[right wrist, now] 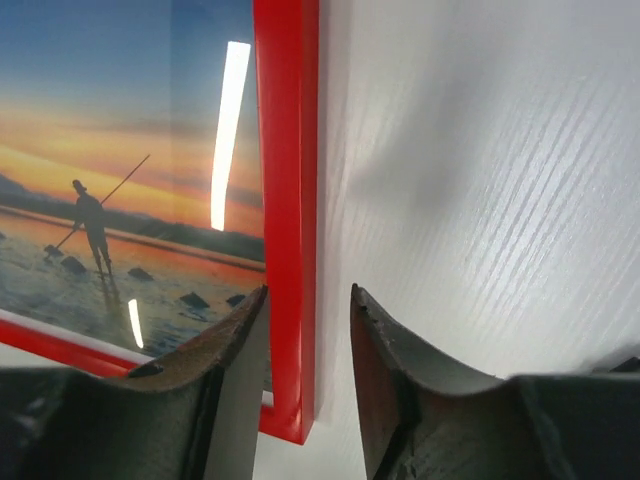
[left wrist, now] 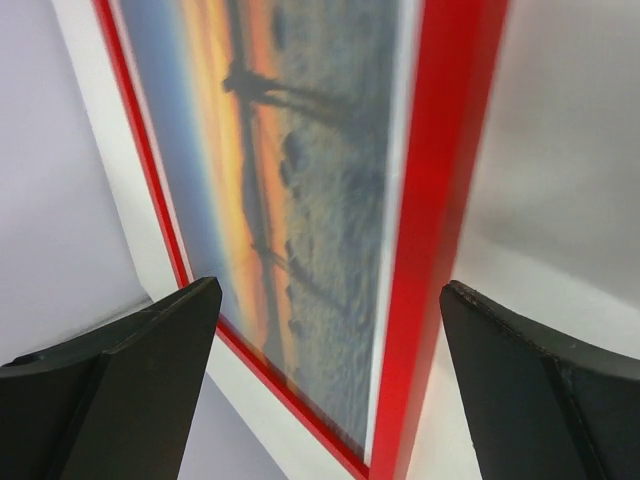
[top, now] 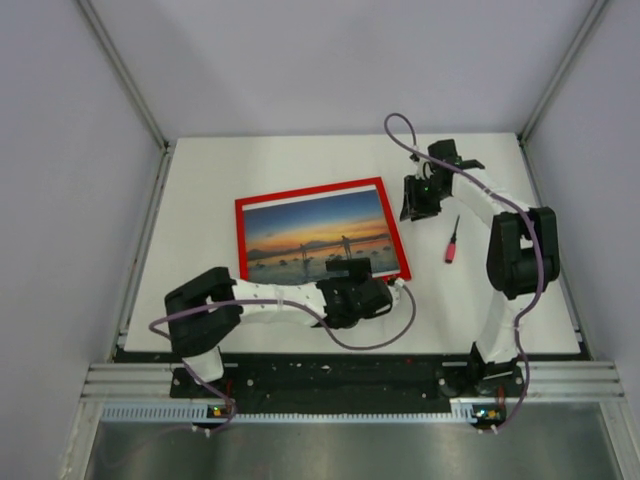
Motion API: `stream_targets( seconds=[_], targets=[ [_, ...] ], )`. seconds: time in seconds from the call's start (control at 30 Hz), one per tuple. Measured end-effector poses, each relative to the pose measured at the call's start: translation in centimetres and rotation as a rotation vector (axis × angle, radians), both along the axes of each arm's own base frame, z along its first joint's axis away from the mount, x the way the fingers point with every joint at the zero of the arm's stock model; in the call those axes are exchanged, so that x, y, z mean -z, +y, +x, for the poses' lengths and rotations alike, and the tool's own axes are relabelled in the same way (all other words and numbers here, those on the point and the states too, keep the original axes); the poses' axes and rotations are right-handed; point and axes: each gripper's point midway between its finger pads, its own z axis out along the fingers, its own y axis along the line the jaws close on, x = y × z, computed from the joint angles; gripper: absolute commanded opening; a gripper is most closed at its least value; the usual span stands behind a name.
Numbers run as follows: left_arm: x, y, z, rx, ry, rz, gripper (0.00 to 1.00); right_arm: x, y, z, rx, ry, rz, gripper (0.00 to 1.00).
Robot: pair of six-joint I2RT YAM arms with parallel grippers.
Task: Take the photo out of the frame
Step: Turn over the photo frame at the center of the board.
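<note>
Right gripper (right wrist: 308,292), fingers narrowly apart, hovers by the right rail of the red frame (right wrist: 285,150), clamping nothing. Left gripper (left wrist: 328,290) gapes wide over its near rail. The photo (top: 315,235) sits framed, face up on the table (top: 200,200). Removal looks not yet begun; likely next, close on the rail and flip the frame.

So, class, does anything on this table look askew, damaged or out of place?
The frame lies slightly askew, its edges not square with the table, the photo inside face up. A small pink-handled tool lies loose to its right. No damage shows.
</note>
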Motion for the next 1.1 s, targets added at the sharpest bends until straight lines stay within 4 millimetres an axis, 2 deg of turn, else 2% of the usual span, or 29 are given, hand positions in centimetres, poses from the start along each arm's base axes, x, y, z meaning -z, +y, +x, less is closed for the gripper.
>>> stream_targets(
  seconds=[0.13,0.27,0.4,0.57,0.7,0.73,0.87,1.1],
  targets=[
    [-3.5,1.6,1.1,-0.038,-0.011,-0.112,0.98,-0.1,1.3,0.1,-0.046,-0.039,-0.066,0.46],
    [-5.4,3.0,1.1,-0.051,-0.018,-0.18,0.98,0.6,2.6,-0.4,-0.089,-0.044,-0.117,0.46],
    [-4.7,3.7,0.6,-0.041,0.01,-0.179,0.98,2.6,3.1,-0.9,-0.116,-0.017,-0.176,0.44],
    [-4.0,3.8,0.3,-0.031,0.04,-0.169,0.98,4.4,2.8,-1.3,-0.128,0.01,-0.244,0.39],
    [-3.8,3.7,0.1,-0.024,0.052,-0.174,0.98,4.6,3.0,-1.1,-0.138,-0.003,-0.278,0.25],
    [-3.8,3.6,0.1,-0.023,0.054,-0.175,0.98,4.6,3.2,-1.0,-0.142,-0.005,-0.28,0.18],
    [-3.7,3.6,0.1,-0.022,0.057,-0.17,0.98,4.6,3.1,-0.8,-0.131,-0.006,-0.297,0.0],
    [-3.4,2.7,0.5,-0.015,0.061,-0.147,0.98,4.4,3.2,-0.6,-0.131,0.008,-0.298,0.0]
  ],
)
